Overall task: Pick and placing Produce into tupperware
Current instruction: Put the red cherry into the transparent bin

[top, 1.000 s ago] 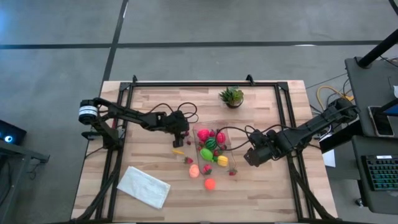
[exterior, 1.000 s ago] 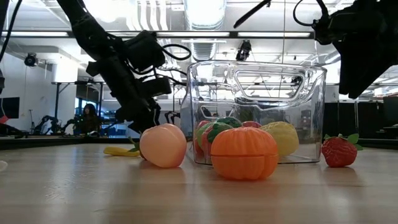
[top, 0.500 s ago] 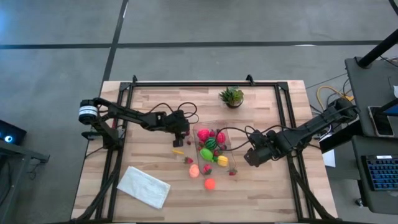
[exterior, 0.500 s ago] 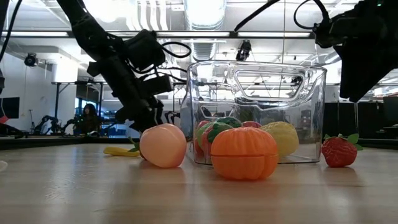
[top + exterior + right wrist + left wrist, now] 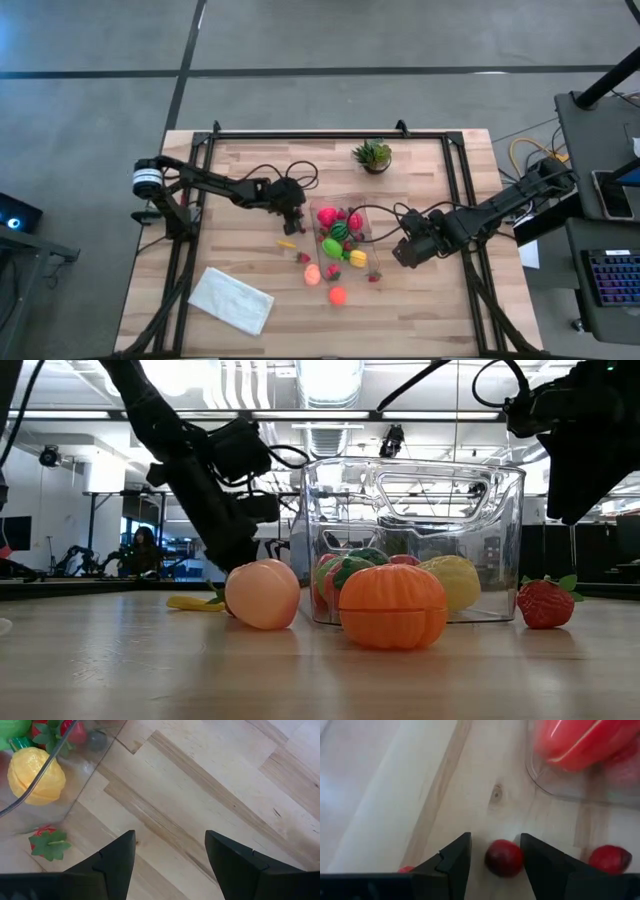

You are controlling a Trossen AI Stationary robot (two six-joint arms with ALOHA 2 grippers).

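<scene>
My left hand [image 5: 495,857] spread around a small red berry [image 5: 504,858] beside the tupperware [image 5: 342,228].

It looks light, hard and slick; I would pinch across its middle. Two more berries lie near. My right hand [image 5: 170,852], spread and empty, waits over the worktop [image 5: 250,180].

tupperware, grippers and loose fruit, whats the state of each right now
Clear rectangular plastic tupperware: upright, lidless, several toy fruits inside.
Left gripper: open, fingers either side of a small dark red fruit on the table, not closed on it.
Right gripper: open, empty, beside the tupperware.
Round orange toy fruit: on the table, outside.
Peach-coloured toy fruit: on the table, outside.
Red toy strawberry: on the table, outside.
</scene>
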